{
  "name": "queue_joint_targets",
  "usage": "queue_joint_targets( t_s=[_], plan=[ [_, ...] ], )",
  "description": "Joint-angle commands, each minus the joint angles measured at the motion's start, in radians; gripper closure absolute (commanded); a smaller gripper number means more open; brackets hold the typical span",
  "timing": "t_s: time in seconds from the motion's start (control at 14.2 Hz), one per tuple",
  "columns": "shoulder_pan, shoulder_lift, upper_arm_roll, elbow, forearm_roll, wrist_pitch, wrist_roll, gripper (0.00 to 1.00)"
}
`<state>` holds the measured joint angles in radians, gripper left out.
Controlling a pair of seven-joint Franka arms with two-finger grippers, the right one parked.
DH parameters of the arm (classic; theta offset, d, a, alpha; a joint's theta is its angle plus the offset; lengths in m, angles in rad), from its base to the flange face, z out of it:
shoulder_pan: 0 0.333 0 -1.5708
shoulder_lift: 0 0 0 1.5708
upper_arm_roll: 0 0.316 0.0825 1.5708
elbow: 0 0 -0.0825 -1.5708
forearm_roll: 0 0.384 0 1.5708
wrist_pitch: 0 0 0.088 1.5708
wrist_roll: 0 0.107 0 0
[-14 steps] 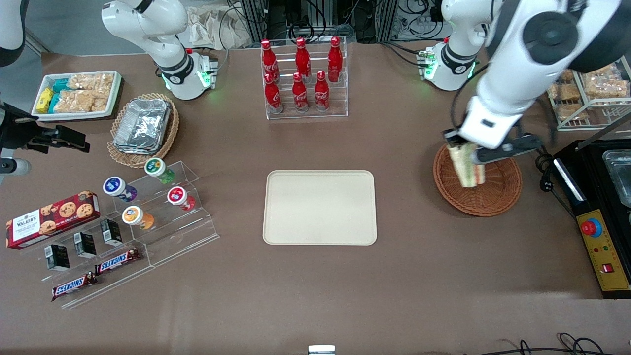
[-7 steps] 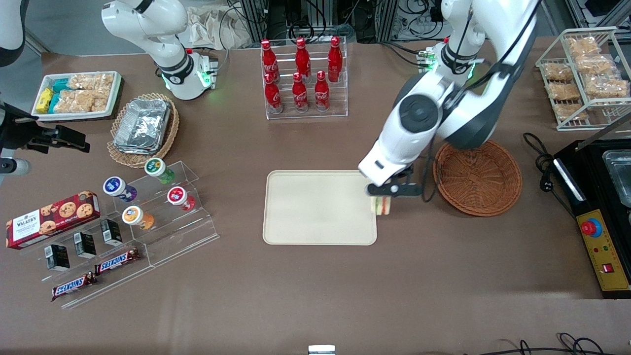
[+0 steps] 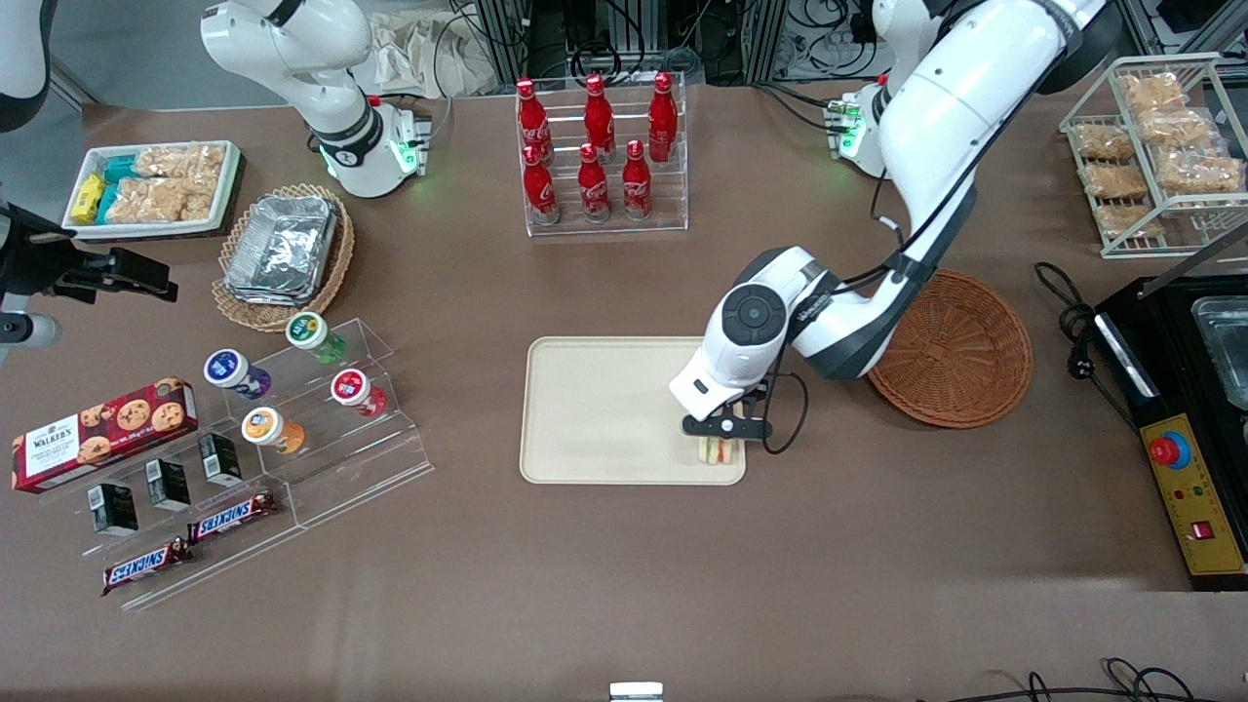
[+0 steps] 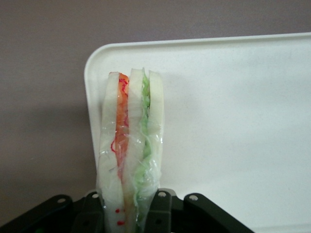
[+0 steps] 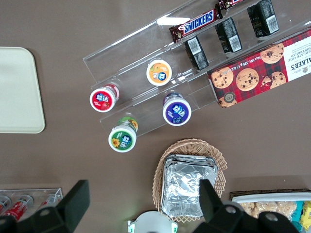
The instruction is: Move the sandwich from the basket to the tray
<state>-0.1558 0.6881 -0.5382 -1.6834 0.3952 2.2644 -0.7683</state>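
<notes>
Resting unmoved on desk (image 3: 624, 546): tray (image 3: 604, 409), basket (image 3: 960, 351) now without contents. Shifted since half a second ago from just off tray's edge to over its corner nearest front camera, working-arm side: claw (image 3: 718, 437), clenched on sandwich (image 3: 716, 450) (image 4: 129, 160), wedge upright, filling edge showing.

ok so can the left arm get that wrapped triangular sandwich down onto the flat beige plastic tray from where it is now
Probably yes. The gripper is shut on the sandwich above the tray, at its corner nearest the front camera, on the side of the round reddish-brown wicker basket, with only bare tray beneath.
</notes>
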Motion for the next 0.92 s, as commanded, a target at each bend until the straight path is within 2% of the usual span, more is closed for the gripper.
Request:
queue_joint_targets(
  t_s=[0.0,0.07,0.14,0.21,0.49,0.64,0.85],
  plan=[
    [-0.027,0.048,0.0,0.042,0.094,0.01,-0.098,0.99],
    [-0.027,0.048,0.0,0.04,0.099,0.011,-0.104,0.76],
    [-0.024,0.05,0.001,0.04,0.102,0.011,-0.102,0.16],
    [-0.027,0.048,0.001,0.04,0.102,0.009,-0.109,0.0],
    [-0.019,0.01,0.001,0.071,0.093,0.0,-0.251,0.0],
    [-0.016,-0.077,0.001,0.073,0.09,-0.037,-0.295,0.0],
    [0.017,-0.198,-0.002,0.106,0.064,-0.193,-0.292,0.0]
  ],
)
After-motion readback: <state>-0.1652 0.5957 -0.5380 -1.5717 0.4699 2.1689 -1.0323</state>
